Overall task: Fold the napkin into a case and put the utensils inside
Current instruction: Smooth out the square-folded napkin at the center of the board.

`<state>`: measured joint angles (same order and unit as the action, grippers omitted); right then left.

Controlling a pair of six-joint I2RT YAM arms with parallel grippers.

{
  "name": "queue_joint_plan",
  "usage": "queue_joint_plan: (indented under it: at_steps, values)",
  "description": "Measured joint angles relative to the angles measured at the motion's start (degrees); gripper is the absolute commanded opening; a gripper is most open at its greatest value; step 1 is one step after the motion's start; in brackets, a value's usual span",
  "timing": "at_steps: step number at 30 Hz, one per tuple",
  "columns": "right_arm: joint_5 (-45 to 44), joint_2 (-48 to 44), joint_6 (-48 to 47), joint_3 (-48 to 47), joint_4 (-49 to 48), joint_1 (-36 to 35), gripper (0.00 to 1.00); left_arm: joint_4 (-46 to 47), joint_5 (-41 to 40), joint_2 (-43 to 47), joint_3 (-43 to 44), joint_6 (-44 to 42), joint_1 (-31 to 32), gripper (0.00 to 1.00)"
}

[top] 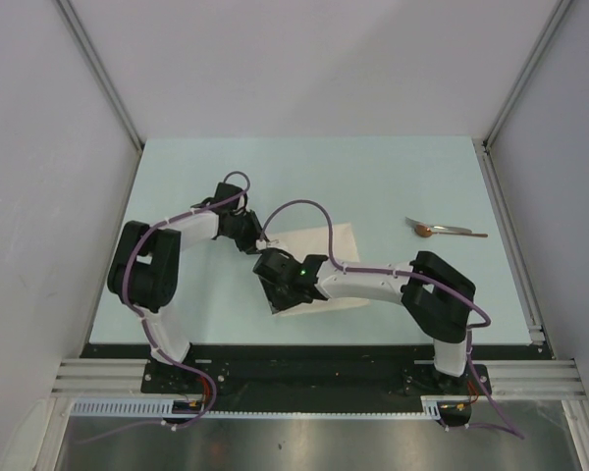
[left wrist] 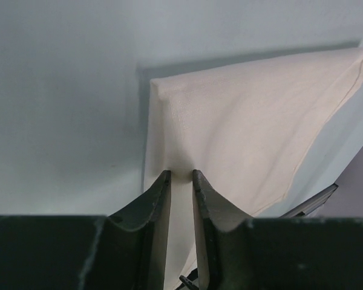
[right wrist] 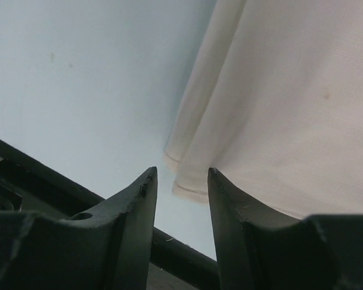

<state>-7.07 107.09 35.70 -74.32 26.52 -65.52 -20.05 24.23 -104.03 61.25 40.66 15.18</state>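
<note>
1. The table holds everything. The napkin lies near its middle, in front of both arms, and the spoon lies well apart from it to the right.
2. Progress, as I judge it, is early. The napkin is a broad four-sided patch rather than a narrow case. The right wrist view shows two stacked hems at the near corner, so at least one fold looks done. More folding is left, then the spoon has to be fetched and slid in.
3. The napkin is cream, thin and matte, with a fine weave. Most of it lies smooth. In the left wrist view its left edge rises off the table towards the fingers and puckers where it meets them. The right arm crosses over its near part in the top view.
4. The left claw sits at the napkin's far-left corner, its jaws drawn close and still closing on the cloth edge between them.
5. The right claw is at the near-left corner, with its jaws spread and gripping nothing. The layered corner lies just below the gap, beside the right-hand finger.
6. The spoon has a brown handle and a coppery bowl, and a silver utensil lies against it.
</note>
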Motion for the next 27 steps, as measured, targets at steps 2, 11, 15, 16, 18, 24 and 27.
queue_joint_plan:
  at_steps: [2,11,15,16,18,24,27]
  values:
    - [-1.31,0.94,-0.37,-1.14,1.44,-0.57,0.4,0.0,0.02,-0.13,0.07,0.22,0.0,0.23]
    - [-6.14,3.65,-1.27,-4.35,7.3,-3.02,0.3,-0.09,0.0,-0.98,1.22,0.5,0.0,0.18]
    - [-6.95,4.96,-1.51,-5.53,8.24,-3.41,0.2,-0.09,0.0,-1.49,1.22,0.55,-0.07,0.13]
    - [-7.17,5.22,-1.49,-5.75,8.61,-3.43,0.15,-0.09,-0.02,-1.66,1.22,0.55,-0.11,0.12]
    - [-7.54,5.31,-1.62,-6.01,9.16,-3.43,0.1,-0.13,0.0,-1.97,1.27,0.7,-0.28,0.09]
    - [-8.52,5.31,-2.16,-7.91,9.73,-3.41,0.0,-0.68,0.15,-2.91,3.04,1.01,-1.16,0.03]
    - [-8.68,5.31,-2.45,-8.96,9.64,-3.39,0.0,-0.81,0.48,-2.93,3.65,1.38,-1.68,0.0]
